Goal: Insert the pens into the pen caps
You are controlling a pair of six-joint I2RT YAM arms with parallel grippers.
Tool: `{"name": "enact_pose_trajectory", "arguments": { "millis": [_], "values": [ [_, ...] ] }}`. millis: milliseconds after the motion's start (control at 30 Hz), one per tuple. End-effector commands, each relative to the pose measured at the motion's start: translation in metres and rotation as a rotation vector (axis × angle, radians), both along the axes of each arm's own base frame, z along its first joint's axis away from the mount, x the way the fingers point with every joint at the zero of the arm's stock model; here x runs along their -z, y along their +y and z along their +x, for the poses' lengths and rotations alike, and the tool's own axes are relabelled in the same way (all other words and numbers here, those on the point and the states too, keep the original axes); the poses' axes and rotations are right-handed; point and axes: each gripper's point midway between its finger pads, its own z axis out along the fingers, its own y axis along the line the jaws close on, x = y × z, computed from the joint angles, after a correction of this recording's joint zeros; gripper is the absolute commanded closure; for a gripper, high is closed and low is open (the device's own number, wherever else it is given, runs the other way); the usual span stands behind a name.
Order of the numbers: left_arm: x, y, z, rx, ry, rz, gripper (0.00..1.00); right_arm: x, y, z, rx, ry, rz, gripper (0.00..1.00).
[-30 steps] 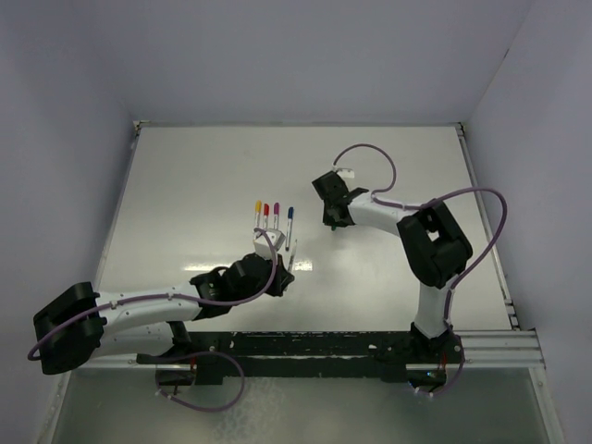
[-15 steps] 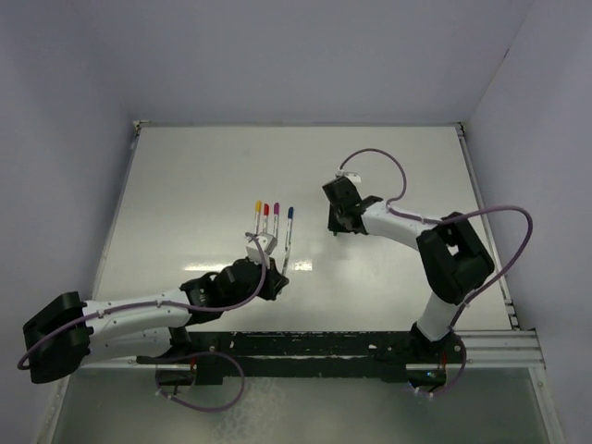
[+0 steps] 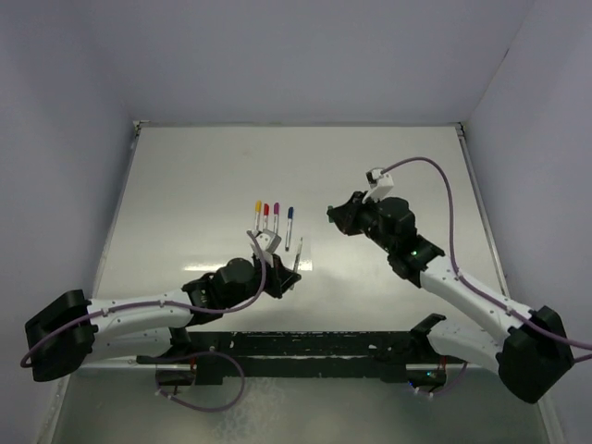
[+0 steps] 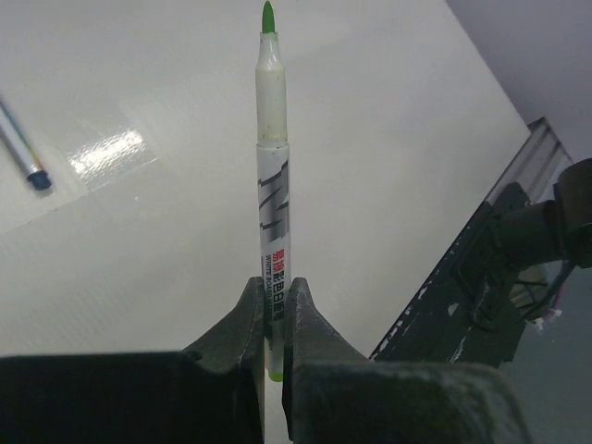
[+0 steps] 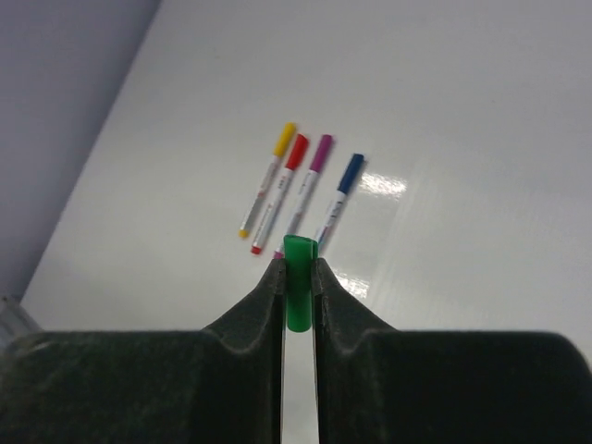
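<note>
My left gripper [image 4: 273, 289] is shut on the lower barrel of a pen [image 4: 271, 176] with a bare green tip, which points away from the wrist. From above, that pen [image 3: 298, 252] juts out of the left gripper [image 3: 289, 274] near the table's middle. My right gripper [image 5: 298, 265] is shut on a green pen cap [image 5: 299, 277], open end forward; seen from above, the right gripper [image 3: 335, 215] hovers right of centre. Lying side by side on the table are capped pens: yellow [image 5: 268, 180], red [image 5: 280, 190], purple [image 5: 310, 180] and blue [image 5: 338, 194].
The row of capped pens [image 3: 273, 217] lies just beyond the left gripper. The white table [image 3: 203, 166] is walled on the left, back and right. A black base rail [image 3: 370, 344] runs along the near edge, and it also shows in the left wrist view as a rail [image 4: 481, 277].
The right arm has swung its elbow down and to the right while its gripper stayed near the middle with the green cap. The left gripper has stayed in about the same place, still holding the pen.
</note>
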Motion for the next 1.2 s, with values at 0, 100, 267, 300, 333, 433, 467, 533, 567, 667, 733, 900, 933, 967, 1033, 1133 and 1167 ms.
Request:
{"name": "enact_pose_trajectory", "arguments": {
  "millis": [0, 100, 267, 300, 333, 433, 467, 533, 567, 667, 733, 900, 933, 967, 1033, 1133, 1167],
  "values": [
    [-0.055, -0.031, -0.004, 0.113, -0.126, -0.224, 1.00, -0.076, 0.015, -0.021, -0.145, -0.270, 0.190, 1.00],
    [-0.072, -0.043, -0.007, 0.163, -0.157, -0.283, 1.00, -0.103, 0.013, -0.035, -0.177, -0.356, 0.275, 1.00],
    [-0.098, -0.053, -0.011, 0.206, -0.204, -0.383, 1.00, -0.133, 0.015, -0.055, -0.235, -0.447, 0.391, 1.00],
    [-0.103, -0.053, -0.012, 0.208, -0.211, -0.400, 1.00, -0.137, 0.014, -0.057, -0.240, -0.461, 0.412, 1.00],
    [-0.108, -0.054, -0.012, 0.208, -0.214, -0.414, 1.00, -0.141, 0.014, -0.060, -0.246, -0.474, 0.434, 1.00],
    [-0.119, -0.055, -0.013, 0.212, -0.220, -0.446, 1.00, -0.147, 0.014, -0.067, -0.270, -0.498, 0.487, 1.00],
    [-0.122, -0.055, -0.013, 0.213, -0.221, -0.457, 1.00, -0.147, 0.015, -0.069, -0.276, -0.502, 0.497, 1.00],
    [-0.130, -0.056, -0.013, 0.215, -0.226, -0.481, 1.00, -0.147, 0.015, -0.071, -0.284, -0.503, 0.515, 1.00],
    [-0.132, -0.056, -0.014, 0.217, -0.226, -0.484, 1.00, -0.146, 0.015, -0.072, -0.288, -0.503, 0.523, 1.00],
    [-0.134, -0.058, -0.012, 0.219, -0.226, -0.482, 1.00, -0.150, 0.015, -0.077, -0.307, -0.520, 0.560, 1.00],
    [-0.134, -0.060, -0.012, 0.219, -0.223, -0.486, 1.00, -0.152, 0.015, -0.080, -0.317, -0.522, 0.583, 1.00],
    [-0.135, -0.063, -0.013, 0.229, -0.218, -0.501, 1.00, -0.155, 0.014, -0.087, -0.332, -0.540, 0.634, 1.00],
    [-0.135, -0.064, -0.013, 0.231, -0.217, -0.500, 1.00, -0.153, 0.014, -0.087, -0.332, -0.537, 0.636, 1.00],
    [-0.135, -0.065, -0.013, 0.233, -0.215, -0.501, 1.00, -0.153, 0.014, -0.087, -0.332, -0.537, 0.638, 1.00],
    [-0.134, -0.066, -0.013, 0.237, -0.212, -0.498, 1.00, -0.152, 0.015, -0.087, -0.336, -0.533, 0.640, 1.00],
    [-0.134, -0.067, -0.013, 0.237, -0.213, -0.497, 1.00, -0.152, 0.015, -0.087, -0.336, -0.532, 0.644, 1.00],
    [-0.134, -0.067, -0.013, 0.237, -0.214, -0.496, 1.00, -0.152, 0.016, -0.086, -0.337, -0.530, 0.643, 1.00]
  ]
}}
